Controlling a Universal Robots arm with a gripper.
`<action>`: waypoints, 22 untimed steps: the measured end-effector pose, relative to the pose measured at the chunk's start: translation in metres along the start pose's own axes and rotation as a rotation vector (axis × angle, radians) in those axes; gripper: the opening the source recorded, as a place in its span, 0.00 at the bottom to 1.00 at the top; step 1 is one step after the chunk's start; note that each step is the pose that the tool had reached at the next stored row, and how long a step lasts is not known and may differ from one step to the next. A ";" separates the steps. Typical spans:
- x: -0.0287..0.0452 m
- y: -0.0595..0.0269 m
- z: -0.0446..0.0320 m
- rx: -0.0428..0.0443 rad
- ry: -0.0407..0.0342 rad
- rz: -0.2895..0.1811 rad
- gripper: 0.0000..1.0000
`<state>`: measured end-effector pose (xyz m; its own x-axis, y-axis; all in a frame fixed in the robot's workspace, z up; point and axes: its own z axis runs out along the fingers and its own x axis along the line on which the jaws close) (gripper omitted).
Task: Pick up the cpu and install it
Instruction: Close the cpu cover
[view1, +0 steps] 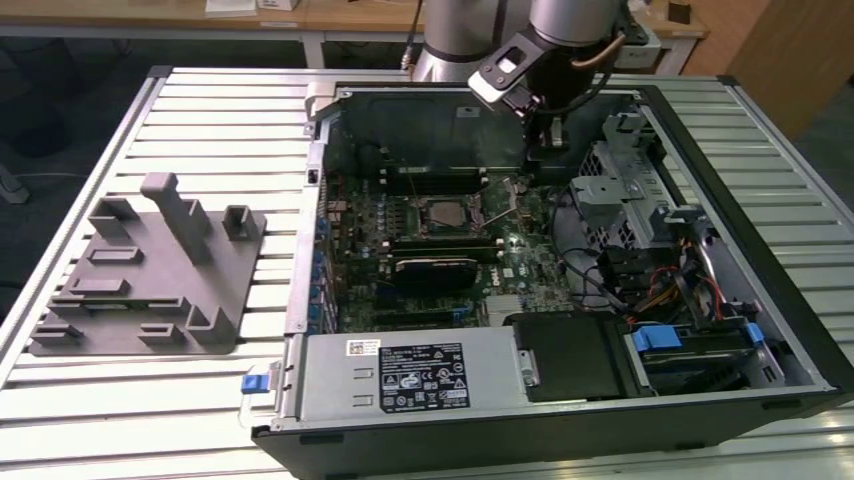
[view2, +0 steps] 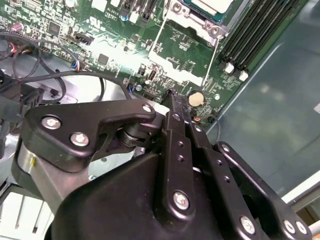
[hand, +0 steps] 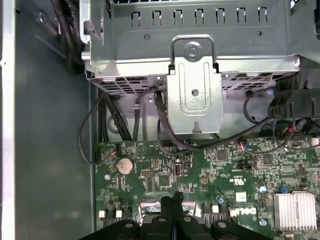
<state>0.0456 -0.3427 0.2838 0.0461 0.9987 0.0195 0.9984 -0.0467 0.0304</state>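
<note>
The cpu (view1: 447, 212) is lying silver top up in the socket (view1: 422, 213) at the middle of the motherboard (view1: 534, 262); I cannot tell whether it is latched. In the exterior view my gripper (view1: 545, 142) is hovering at two o'clock from it, fingers clenched together on nothing, tips just above the board near the coin cell (view2: 196, 97). As I judge it, doing this step well means travelling slowly and level, staying off that cell and the small parts around it.
</note>
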 end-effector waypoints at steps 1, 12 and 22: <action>0.0000 0.0003 0.0017 0.0000 0.0000 0.000 0.11; 0.0000 0.0062 0.0145 0.0000 -0.0004 0.000 0.11; 0.0000 0.0099 0.0260 -0.0001 -0.0004 0.000 0.11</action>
<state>0.0563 -0.3427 0.2581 0.0463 0.9987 0.0191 0.9984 -0.0469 0.0304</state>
